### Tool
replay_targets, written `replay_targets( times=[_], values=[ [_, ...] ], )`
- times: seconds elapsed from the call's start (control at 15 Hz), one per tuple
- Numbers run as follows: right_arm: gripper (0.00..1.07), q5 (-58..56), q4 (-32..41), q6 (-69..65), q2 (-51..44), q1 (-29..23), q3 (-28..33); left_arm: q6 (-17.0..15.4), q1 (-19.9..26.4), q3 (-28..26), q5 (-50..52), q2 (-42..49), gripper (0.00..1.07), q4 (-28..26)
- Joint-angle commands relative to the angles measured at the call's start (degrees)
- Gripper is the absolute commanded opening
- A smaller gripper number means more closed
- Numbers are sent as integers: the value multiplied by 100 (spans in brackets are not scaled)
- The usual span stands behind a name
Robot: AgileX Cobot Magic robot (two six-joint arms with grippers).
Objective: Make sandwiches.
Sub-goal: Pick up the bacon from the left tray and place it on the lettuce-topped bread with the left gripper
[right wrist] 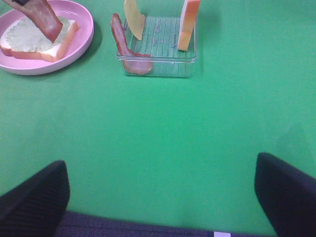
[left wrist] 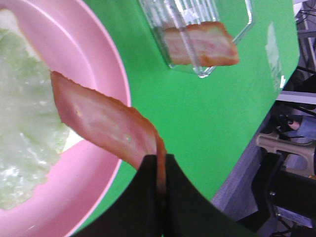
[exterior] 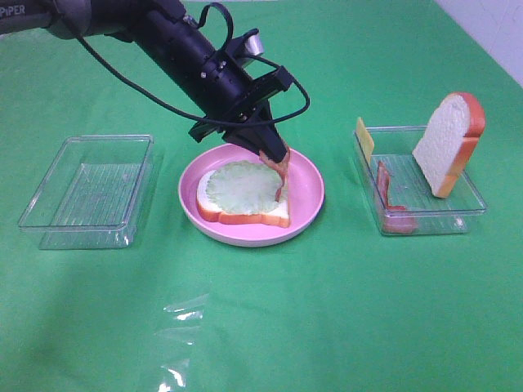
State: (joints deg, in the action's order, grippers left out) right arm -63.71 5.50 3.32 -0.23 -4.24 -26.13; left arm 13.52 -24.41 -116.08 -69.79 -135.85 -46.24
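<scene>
A bread slice [exterior: 245,214] topped with pale green lettuce [exterior: 239,186] lies on the round pink plate [exterior: 306,200]. My left gripper [exterior: 274,153] is shut on a reddish-brown bacon strip [left wrist: 103,121] that hangs down to the lettuce's right edge. The right clear tray [exterior: 425,220] holds a second bacon strip [exterior: 386,196], a yellow cheese slice [exterior: 364,137] and an upright bread slice [exterior: 449,140]. My right gripper [right wrist: 160,197] is open and empty, well back from the tray over the green cloth; it does not show in the exterior view.
An empty clear tray [exterior: 90,189] sits to the left of the plate. A clear plastic wrinkle [exterior: 181,335] lies on the green cloth at the front. The table edge and a white wall [exterior: 490,33] are at the far right.
</scene>
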Motion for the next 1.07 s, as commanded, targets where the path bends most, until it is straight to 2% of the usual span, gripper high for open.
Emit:
replay_targets(
  times=[0.07, 0.13, 0.47, 0.6, 1.07],
  values=[
    [98, 63, -17, -34, -143, 6, 17, -74, 0, -23, -264, -74, 0, 556],
    [98, 63, -17, -34, -143, 6, 17, -218, 11, -23, -264, -74, 0, 991],
    [98, 63, -17, -34, -143, 6, 17, -699, 29, -23, -57, -74, 0, 1937],
    [98, 63, -17, -34, -143, 6, 17, -877, 29, -23, 46, -74, 0, 2028],
    [98, 63, -17, -34, -143, 6, 17, -1026, 29, -23, 441, -80, 0, 2343]
  ],
)
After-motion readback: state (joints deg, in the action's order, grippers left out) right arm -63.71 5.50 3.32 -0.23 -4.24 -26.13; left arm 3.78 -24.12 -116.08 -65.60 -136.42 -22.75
